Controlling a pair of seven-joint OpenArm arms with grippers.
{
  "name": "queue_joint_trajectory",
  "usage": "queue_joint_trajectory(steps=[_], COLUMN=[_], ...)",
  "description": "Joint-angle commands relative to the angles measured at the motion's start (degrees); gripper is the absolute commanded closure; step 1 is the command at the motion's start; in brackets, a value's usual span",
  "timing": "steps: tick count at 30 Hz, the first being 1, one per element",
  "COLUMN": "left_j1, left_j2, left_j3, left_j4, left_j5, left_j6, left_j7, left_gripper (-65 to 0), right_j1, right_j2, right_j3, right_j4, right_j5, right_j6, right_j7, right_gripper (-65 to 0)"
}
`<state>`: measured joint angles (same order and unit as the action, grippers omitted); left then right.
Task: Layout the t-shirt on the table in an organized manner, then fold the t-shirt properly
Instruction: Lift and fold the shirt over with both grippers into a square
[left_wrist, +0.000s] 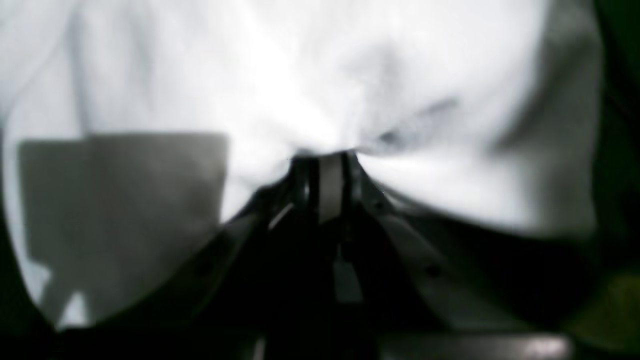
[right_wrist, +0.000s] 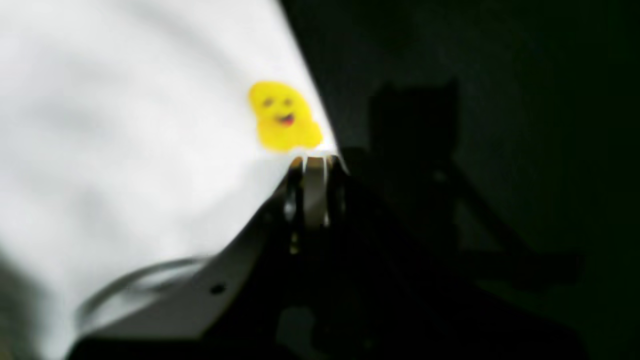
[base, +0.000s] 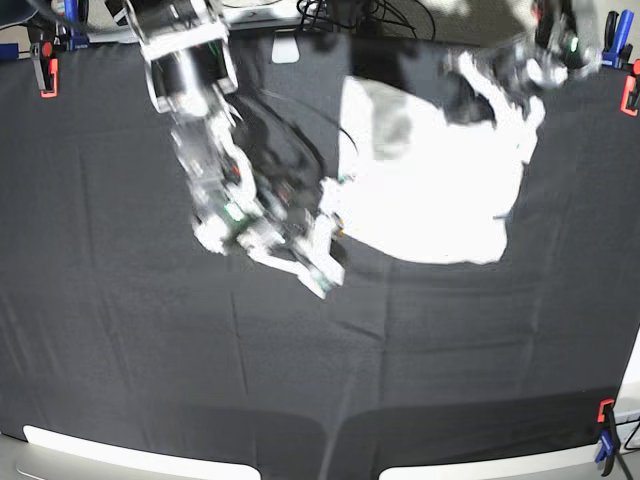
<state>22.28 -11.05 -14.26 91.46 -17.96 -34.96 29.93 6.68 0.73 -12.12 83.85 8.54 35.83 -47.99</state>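
The white t-shirt (base: 430, 190) lies partly lifted on the black cloth table (base: 150, 330), right of the middle. My right gripper (base: 333, 212) is shut on the shirt's left edge. In the right wrist view this gripper (right_wrist: 312, 161) pinches the cloth just below a yellow smiling print (right_wrist: 282, 117). My left gripper (base: 520, 75) holds the shirt's far right part, raised near the table's back edge. In the left wrist view this gripper (left_wrist: 326, 156) is shut on bunched plain white cloth (left_wrist: 280, 85). The frames are blurred.
Red-and-blue clamps sit at the back left corner (base: 45, 72), the back right corner (base: 630, 92) and the front right corner (base: 603, 415). Cables (base: 360, 12) lie beyond the back edge. Black cloth stretches wide in front of and left of the shirt.
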Motion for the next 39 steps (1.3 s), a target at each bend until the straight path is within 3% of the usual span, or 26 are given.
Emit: queue_joint_trajectory(steps=[1, 7, 15, 21, 27, 31, 34, 39], left_j1=[-1.53, -9.35, -14.84, -11.19, -6.23, -4.24, -4.15, -5.99], left_j2=[-0.57, -0.52, -0.46, -0.59, -0.59, -0.59, -0.59, -0.57], left_j3=[-0.42, -0.33, -0.26, -0.33, -0.39, -0.50, -0.70, -0.68], left_j4=[-0.33, -6.08, -10.75, -6.49, -0.37, 0.44, 0.39, -0.24], left_j5=[2.23, 6.38, 5.90, 5.73, 5.99, 6.25, 10.58, 13.88], left_j6=[2.29, 4.15, 4.13, 4.13, 4.35, 12.11, 16.55, 19.39], left_j7=[-0.17, -4.13, -8.20, -8.79, -8.59, -8.61, -9.40, -14.47], left_gripper=[0.0, 0.0, 0.0, 0.0, 0.0, 0.0, 0.0, 0.0], right_j1=[-0.57, -11.91, -19.52, -18.05, -11.47, -5.73, -1.44, 2.89], right_j2=[0.22, 1.31, 1.31, 1.33, 1.33, 0.85, -0.04, -1.60], right_j3=[0.04, -0.17, -6.38, -0.90, 2.99, 2.99, 3.02, 2.73], right_j4=[2.95, 12.61, 21.90, 24.28, 19.56, 10.95, 4.42, -2.58], right_j5=[1.14, 5.77, 3.65, -2.34, -1.70, -1.97, -2.47, -2.56], right_j6=[0.39, 3.28, 3.15, -2.05, -3.48, -3.52, -3.69, -3.74], right_j7=[0.79, 1.11, 2.36, 7.19, 6.75, 6.80, 7.02, 6.97], right_gripper=[0.0, 0.0, 0.0, 0.0, 0.0, 0.0, 0.0, 0.0])
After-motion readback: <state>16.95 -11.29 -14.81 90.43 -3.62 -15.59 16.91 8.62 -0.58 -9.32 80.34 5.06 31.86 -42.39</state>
